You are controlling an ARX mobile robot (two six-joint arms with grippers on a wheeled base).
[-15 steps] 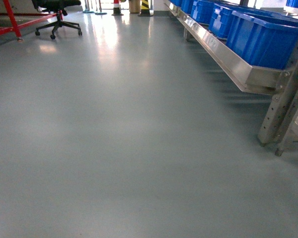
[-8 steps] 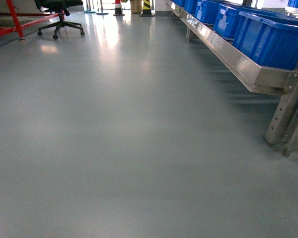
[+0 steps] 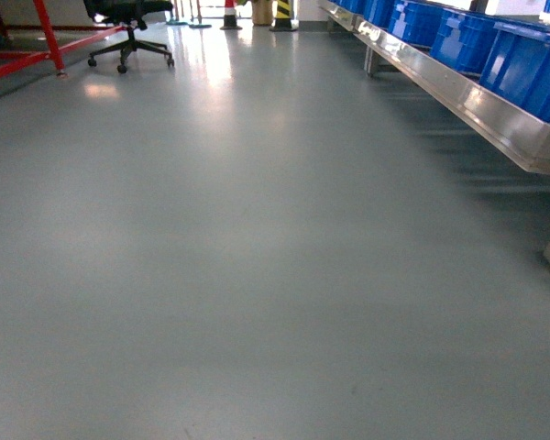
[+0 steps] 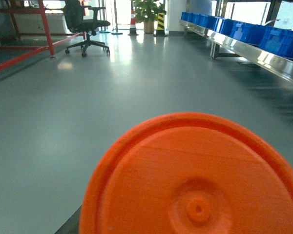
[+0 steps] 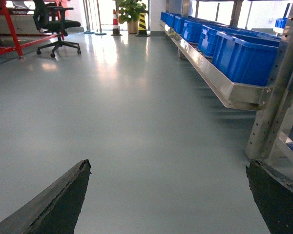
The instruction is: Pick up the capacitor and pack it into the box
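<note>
At the left wrist, an orange-red disc-shaped face (image 4: 195, 180) with a moulded centre boss fills the lower half of the view; it looks like the capacitor's end seen very close, though that is a judgement. The left gripper's fingers most likely clamp it. The right gripper (image 5: 168, 195) stands wide open and empty, 2 dark fingers (image 5: 58, 200) at the frame's lower corners with bare grey floor (image 5: 136, 122) between them.

Outward: the pink box appears in none of the 3 views. A steel rack (image 3: 495, 105) carrying blue bins (image 3: 532, 60) runs along the right; an office chair (image 3: 128, 37) and red frame (image 3: 50, 41) sit far left.

Change over the last second: in the head view the rack has slid rightward and its near upright has almost left the frame, while the chair has shifted right too. The base appears to be turning left or driving on. Judged from this, the robot is in transit, and packing waits until the box comes into view.
</note>
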